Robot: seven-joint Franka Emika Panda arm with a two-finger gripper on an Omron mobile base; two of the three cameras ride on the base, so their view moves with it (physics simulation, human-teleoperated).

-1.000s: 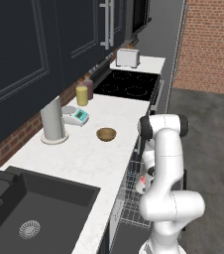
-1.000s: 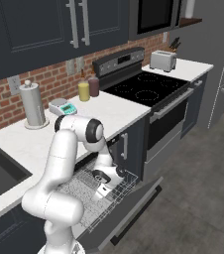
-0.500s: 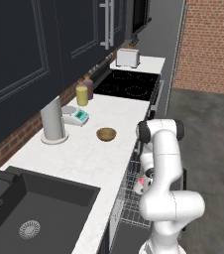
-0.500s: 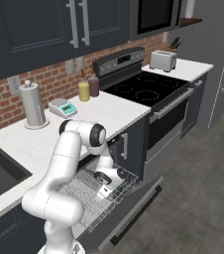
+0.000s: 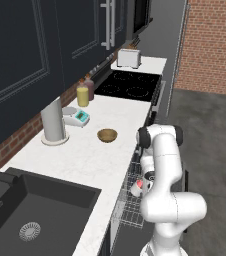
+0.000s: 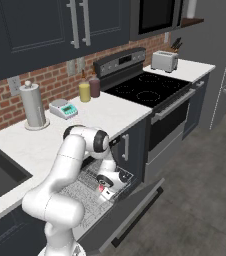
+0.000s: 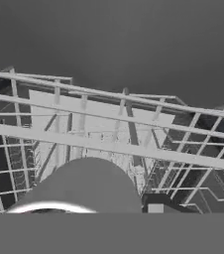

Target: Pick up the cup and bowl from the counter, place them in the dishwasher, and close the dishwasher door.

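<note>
One cup [image 5: 137,188] sits in the dishwasher's rack [image 6: 87,186], with our hand [image 6: 106,188] low over it; we cannot tell how far its fingers are spread. We see the bowl [image 5: 107,135] on the counter [image 5: 92,150], near the rack's side.

The white counter [image 5: 85,155] is set with a tan bowl [image 5: 107,135], a grey cylinder [image 5: 53,121], a small scale [image 5: 76,116], two jars [image 5: 83,95] and a toaster [image 5: 129,58]. A cup [image 5: 137,188] is carried by the wire rack [image 5: 127,210].

Glossy white arm [image 5: 167,165], dark joints
</note>
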